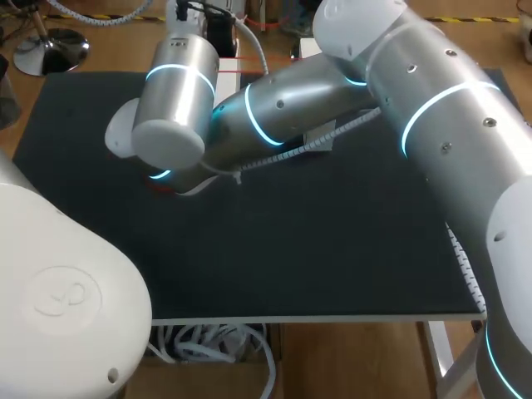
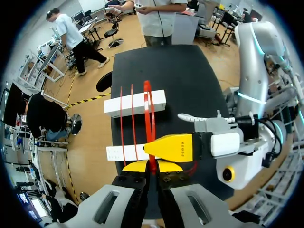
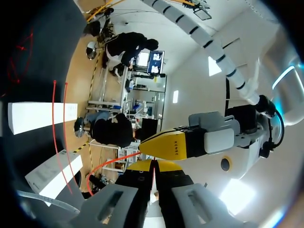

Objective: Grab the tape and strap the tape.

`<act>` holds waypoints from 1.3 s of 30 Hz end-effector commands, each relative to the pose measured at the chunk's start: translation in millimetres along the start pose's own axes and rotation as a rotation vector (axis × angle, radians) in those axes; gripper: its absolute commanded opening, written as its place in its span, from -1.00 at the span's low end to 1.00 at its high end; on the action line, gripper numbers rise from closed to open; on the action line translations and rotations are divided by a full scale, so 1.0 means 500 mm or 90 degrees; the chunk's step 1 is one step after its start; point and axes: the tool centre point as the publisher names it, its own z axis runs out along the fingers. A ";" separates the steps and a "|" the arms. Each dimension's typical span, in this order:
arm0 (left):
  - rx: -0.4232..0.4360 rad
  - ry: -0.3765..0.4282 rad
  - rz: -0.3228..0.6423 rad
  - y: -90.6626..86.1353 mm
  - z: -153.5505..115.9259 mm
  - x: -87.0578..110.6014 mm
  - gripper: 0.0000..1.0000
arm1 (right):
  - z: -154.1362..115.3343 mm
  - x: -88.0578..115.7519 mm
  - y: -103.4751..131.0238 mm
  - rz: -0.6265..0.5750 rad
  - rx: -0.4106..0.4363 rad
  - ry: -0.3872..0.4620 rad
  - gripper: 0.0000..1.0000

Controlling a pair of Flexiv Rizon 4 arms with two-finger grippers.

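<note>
Head view: both claws are out of view; the silver links of the right arm (image 1: 449,108) are stretched across the black table mat (image 1: 316,241); the left arm (image 1: 58,283) is cut off at the near corner, only its white shell is seen; a small red patch (image 1: 158,184) shows under the links, too small to identify; the boxes are mostly blocked at the far edge.

Left wrist view: the left gripper (image 2: 152,166) is pressed together on the red tape (image 2: 148,109), a thin strand pinched between the two yellow tips; the tape is drawn taut from the tips out ahead and over the white box (image 2: 135,103); two more thin red strands are laid across that box and the second white box (image 2: 122,153), nearer the gripper; one yellow finger of the other claw lies just ahead of the tips, right at the strand; its second finger is hidden; a red curve under it is partly covered.

Right wrist view: the right gripper (image 3: 153,167) is closed too, with a thin red line nipped between the tips; both boxes are in view beside it.

Boxes: long, flat-faced, white; contents not shown. Tape: narrow, glossy, ribbon-like. Mat: matte black.
</note>
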 end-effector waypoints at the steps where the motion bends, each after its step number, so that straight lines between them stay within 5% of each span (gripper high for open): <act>1: -0.002 0.001 0.000 -0.001 -0.002 0.000 -1.00 | -0.004 -0.006 0.009 -0.001 -0.002 0.003 -1.00; 39: -0.002 0.001 0.000 -0.001 -0.002 0.000 -1.00 | 0.000 -0.014 0.027 0.002 -0.006 0.018 -1.00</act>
